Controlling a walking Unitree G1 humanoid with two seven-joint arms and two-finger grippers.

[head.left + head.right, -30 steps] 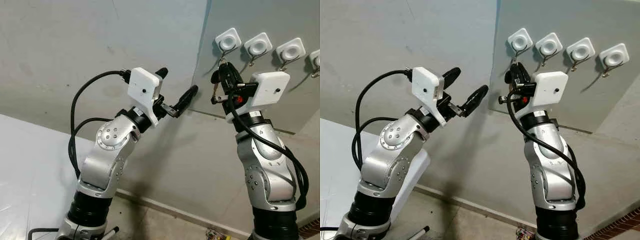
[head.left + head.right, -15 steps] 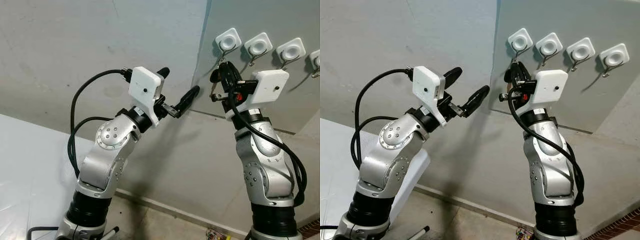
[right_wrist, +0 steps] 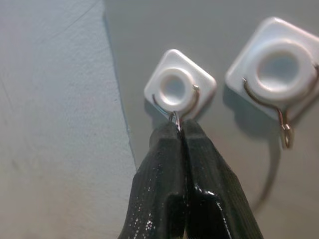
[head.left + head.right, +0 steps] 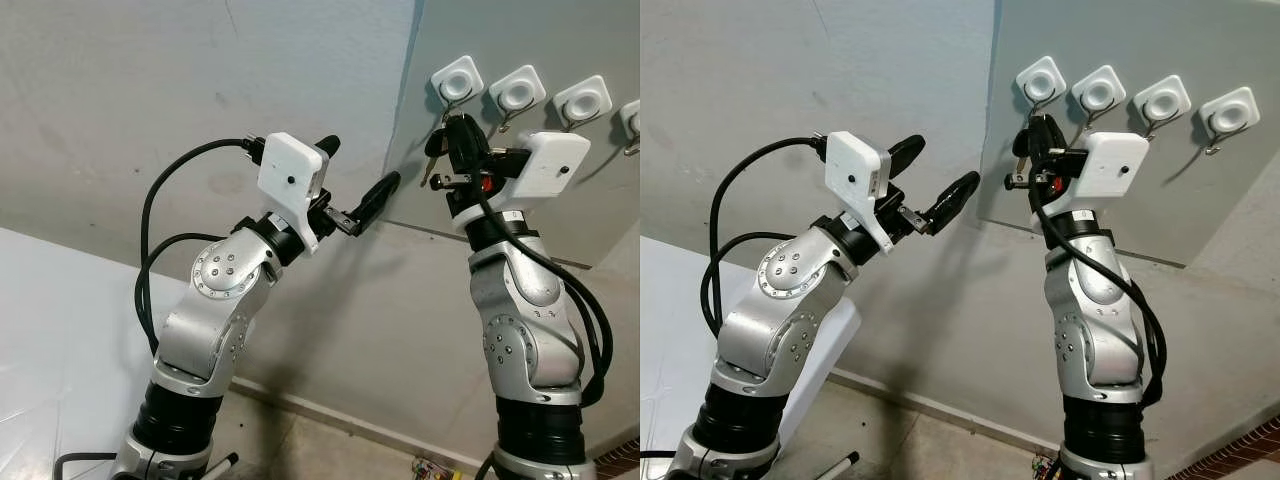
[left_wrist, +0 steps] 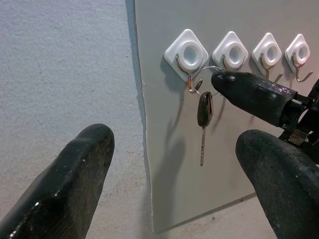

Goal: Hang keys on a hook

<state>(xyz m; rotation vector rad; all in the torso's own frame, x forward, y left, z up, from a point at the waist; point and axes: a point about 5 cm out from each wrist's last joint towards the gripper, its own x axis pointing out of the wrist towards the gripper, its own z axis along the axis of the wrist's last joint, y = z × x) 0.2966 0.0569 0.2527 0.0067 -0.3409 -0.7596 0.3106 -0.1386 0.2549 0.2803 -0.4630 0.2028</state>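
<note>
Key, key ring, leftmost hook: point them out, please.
key [image 5: 204, 110], left wrist view, on its dark head.
key ring [image 5: 203, 73], left wrist view, top of the wire loop.
leftmost hook [image 5: 188, 54], left wrist view, on its white base.

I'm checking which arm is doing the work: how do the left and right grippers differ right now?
The left gripper is open and empty, held short of the wall; the right gripper is shut on the key ring, right at the leftmost hook. The key dangles below. Both are raised and have black fingers.
</note>
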